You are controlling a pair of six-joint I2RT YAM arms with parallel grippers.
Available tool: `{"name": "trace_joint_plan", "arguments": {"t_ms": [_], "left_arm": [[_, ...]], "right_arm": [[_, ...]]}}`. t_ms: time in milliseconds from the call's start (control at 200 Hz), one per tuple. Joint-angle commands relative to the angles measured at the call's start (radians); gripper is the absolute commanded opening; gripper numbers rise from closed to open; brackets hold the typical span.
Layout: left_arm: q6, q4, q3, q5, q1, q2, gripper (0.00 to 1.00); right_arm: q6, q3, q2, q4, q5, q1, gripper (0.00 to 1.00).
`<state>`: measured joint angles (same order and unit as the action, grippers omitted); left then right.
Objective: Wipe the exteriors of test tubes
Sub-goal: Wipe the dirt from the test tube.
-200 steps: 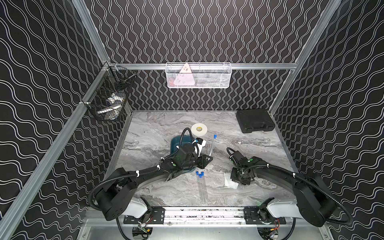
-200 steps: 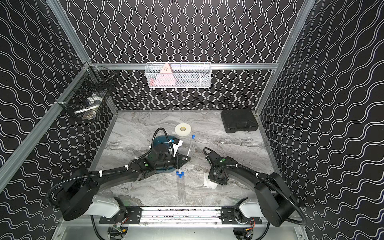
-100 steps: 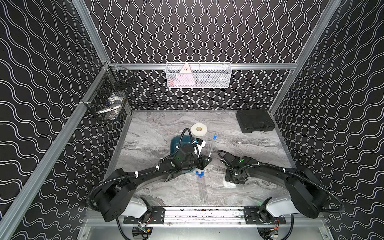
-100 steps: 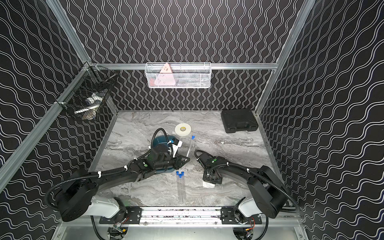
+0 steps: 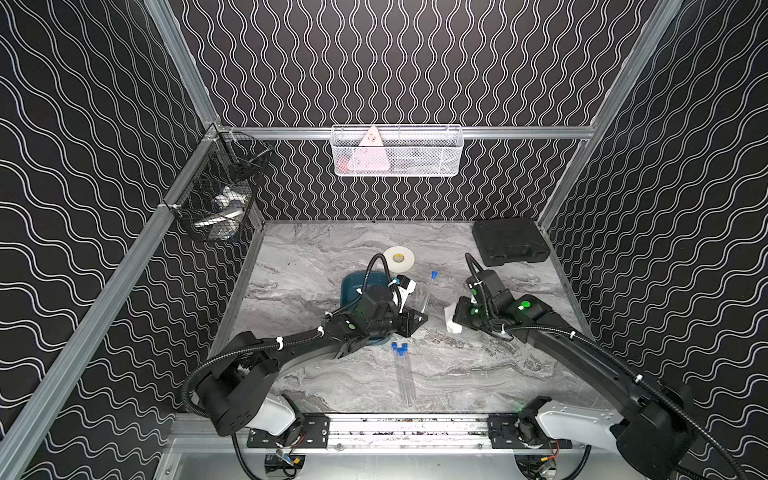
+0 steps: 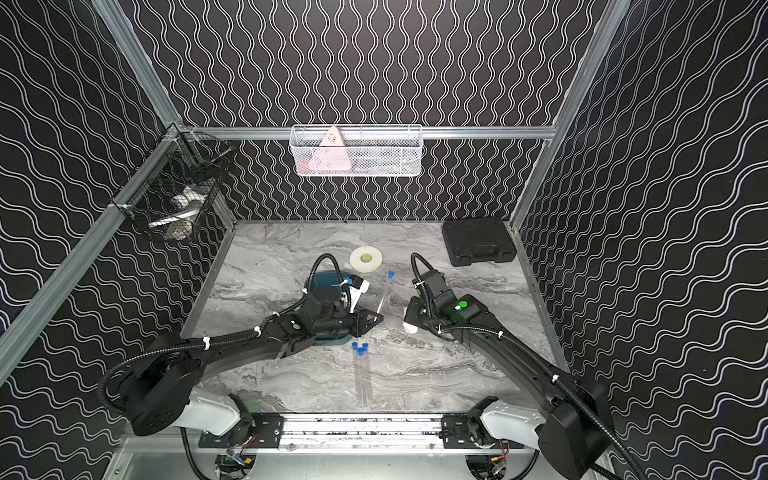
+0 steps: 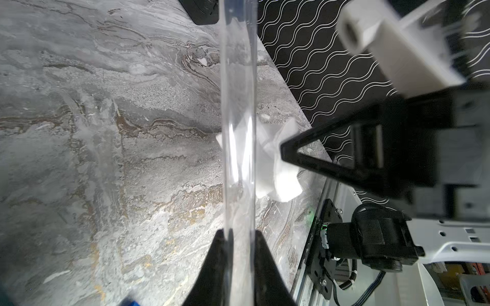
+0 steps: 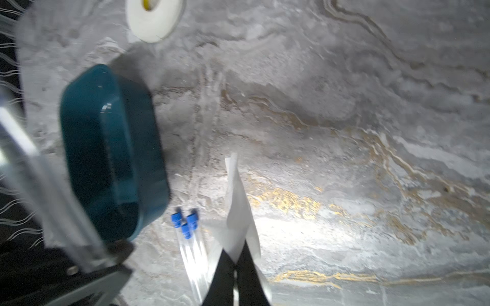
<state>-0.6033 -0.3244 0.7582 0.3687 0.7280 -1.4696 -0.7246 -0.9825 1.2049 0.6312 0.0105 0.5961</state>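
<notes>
Left hand clamps one test tube, right hand pinches one tissue, three tubes lie together.

Marble table, teal tray, tape roll, black case, four test tubes

One long, thin, clear test tube with a blue cap stood tilted, its lower end clamped in the left pincer. Three matching capped tubes lay side by side on the counter, near that pincer on the robot's side.
</notes>
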Motion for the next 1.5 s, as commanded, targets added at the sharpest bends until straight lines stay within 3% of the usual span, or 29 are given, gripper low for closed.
{"name": "trace_joint_plan", "arguments": {"t_ms": [0, 225, 450, 851, 1166, 1286, 1496], "left_arm": [[-0.019, -0.052, 0.017, 0.031, -0.001, -0.018, 0.11], [-0.024, -0.050, 0.019, 0.025, -0.001, -0.011, 0.11], [-0.022, -0.042, 0.017, 0.029, -0.002, -0.006, 0.11], [-0.037, -0.068, 0.024, 0.027, -0.001, -0.014, 0.11], [-0.042, -0.064, 0.018, 0.026, -0.001, 0.003, 0.11], [-0.041, -0.059, 0.015, 0.019, -0.002, 0.011, 0.11], [-0.038, -0.059, 0.016, 0.013, -0.003, 0.010, 0.11]], "right_arm": [[0.065, -0.043, 0.016, -0.100, 0.107, -0.002, 0.00], [-0.012, 0.003, 0.029, -0.354, 0.234, -0.002, 0.00], [-0.037, 0.028, 0.055, -0.443, 0.299, 0.001, 0.00], [-0.034, 0.125, 0.051, -0.413, 0.204, 0.045, 0.00], [0.137, -0.082, 0.161, -0.265, -0.009, 0.012, 0.00], [0.153, -0.093, 0.173, -0.263, 0.003, 0.011, 0.00], [0.103, 0.024, 0.106, -0.311, 0.068, 0.059, 0.00]]}}
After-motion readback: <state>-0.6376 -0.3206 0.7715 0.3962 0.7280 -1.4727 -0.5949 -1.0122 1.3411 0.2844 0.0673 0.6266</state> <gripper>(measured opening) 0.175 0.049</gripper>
